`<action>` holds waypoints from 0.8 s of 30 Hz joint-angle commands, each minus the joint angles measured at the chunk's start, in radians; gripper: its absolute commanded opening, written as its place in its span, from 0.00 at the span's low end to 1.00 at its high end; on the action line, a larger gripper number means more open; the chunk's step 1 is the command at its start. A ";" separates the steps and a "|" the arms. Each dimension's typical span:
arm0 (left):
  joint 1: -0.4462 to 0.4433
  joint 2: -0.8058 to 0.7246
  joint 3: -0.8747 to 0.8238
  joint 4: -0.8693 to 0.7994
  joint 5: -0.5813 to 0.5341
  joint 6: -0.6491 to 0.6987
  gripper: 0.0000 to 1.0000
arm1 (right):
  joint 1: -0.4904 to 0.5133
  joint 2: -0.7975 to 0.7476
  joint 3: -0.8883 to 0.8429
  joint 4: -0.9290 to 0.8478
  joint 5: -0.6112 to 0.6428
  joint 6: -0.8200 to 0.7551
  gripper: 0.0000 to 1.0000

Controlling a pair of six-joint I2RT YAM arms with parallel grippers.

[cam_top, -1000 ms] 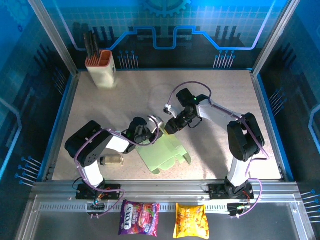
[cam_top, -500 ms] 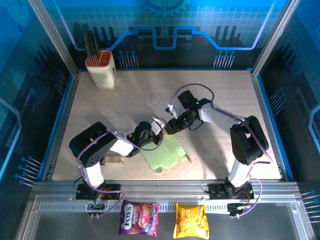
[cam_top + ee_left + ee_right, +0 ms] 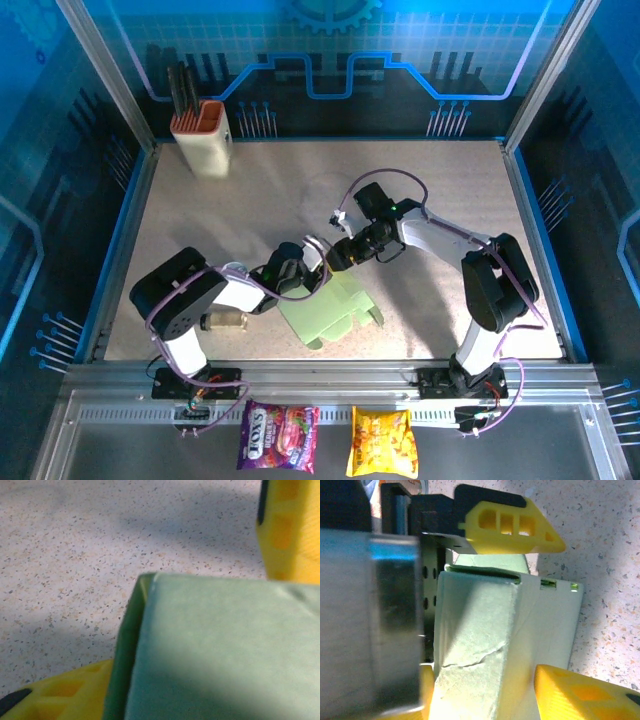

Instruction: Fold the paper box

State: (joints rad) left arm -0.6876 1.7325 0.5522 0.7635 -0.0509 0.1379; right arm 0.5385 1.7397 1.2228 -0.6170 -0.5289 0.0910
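Widened since a second ago, my left tool (image 3: 312,265) straddles the part-folded paper box (image 3: 328,310) on the worktop (image 3: 430,180); gripping or not, I cannot tell. My right tool (image 3: 340,256) stands open round it, so folds may relax.

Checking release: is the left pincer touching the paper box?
Cannot tell. Left wrist view: the paper box overlaps both fingers of the left pincer, hiding any gap.

Your left gripper (image 3: 306,264) and right gripper (image 3: 338,256) meet at the far edge of the box (image 3: 325,310). A jar (image 3: 225,320) lies left of it; the holder (image 3: 203,138) stands in the far-left corner.
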 commanded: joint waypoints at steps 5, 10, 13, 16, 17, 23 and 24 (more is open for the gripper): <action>-0.002 -0.081 -0.043 -0.061 0.039 0.025 0.57 | 0.006 -0.045 0.026 -0.029 0.017 0.007 0.62; 0.001 -0.115 -0.070 -0.070 0.050 0.034 0.60 | 0.006 -0.052 0.043 -0.032 0.021 0.012 0.65; 0.003 -0.137 -0.099 -0.048 0.054 0.037 0.64 | 0.008 -0.048 0.057 -0.034 0.024 0.015 0.66; 0.010 -0.157 -0.132 -0.019 0.055 0.034 0.66 | 0.015 -0.041 0.073 -0.042 0.041 0.020 0.68; 0.011 -0.164 -0.140 -0.009 0.054 0.030 0.67 | 0.020 -0.039 0.082 -0.046 0.060 0.024 0.68; 0.024 -0.247 -0.202 0.049 0.047 -0.006 0.69 | 0.056 -0.001 0.144 -0.088 0.188 0.067 0.70; 0.027 -0.265 -0.211 0.051 0.045 -0.015 0.69 | 0.065 0.009 0.159 -0.098 0.224 0.079 0.70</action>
State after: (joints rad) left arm -0.6704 1.5188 0.3676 0.7551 -0.0284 0.1528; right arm 0.5777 1.7206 1.3308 -0.6735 -0.4015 0.1280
